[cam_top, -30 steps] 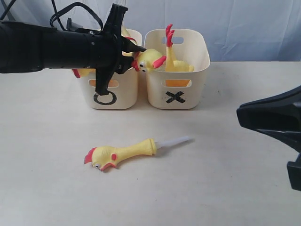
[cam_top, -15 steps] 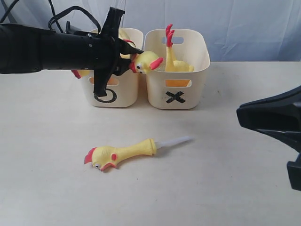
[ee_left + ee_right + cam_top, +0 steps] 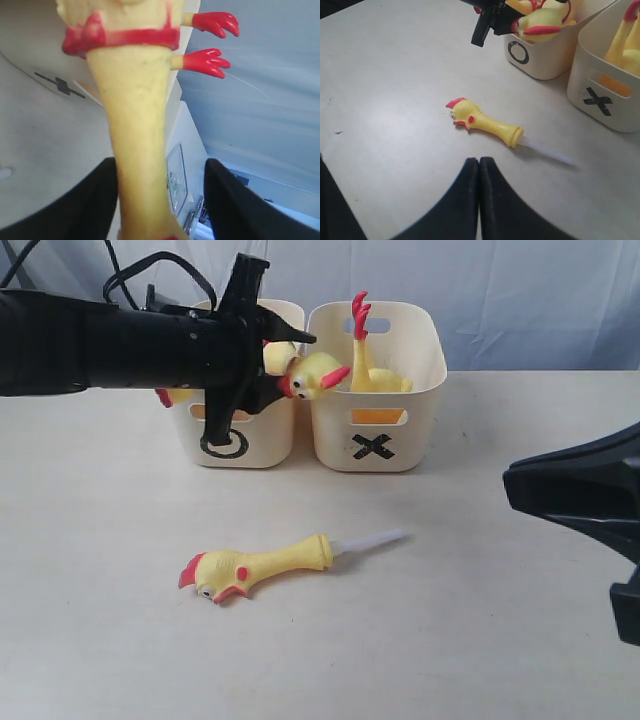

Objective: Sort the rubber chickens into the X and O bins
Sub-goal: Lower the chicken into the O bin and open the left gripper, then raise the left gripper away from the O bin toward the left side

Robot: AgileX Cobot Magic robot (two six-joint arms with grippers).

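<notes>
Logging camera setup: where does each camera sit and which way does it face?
Exterior view: looking across the table at the marked fronts of the O bin and X bin; left arm and right arm show.
Left wrist view: looks along the left gripper at a whole chicken between its fingers.
Right wrist view: above the table, looking down past the shut right gripper at the head-and-neck piece.
Shared: exterior and right wrist views both show that piece and both bins.

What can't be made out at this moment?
O bin contents: exterior view, the left arm covers them.
X bin: its wall hides the lower part of the chicken inside, exterior view.
Chicken at the left gripper: left wrist view, blurred, ends cut by frame edges.
</notes>
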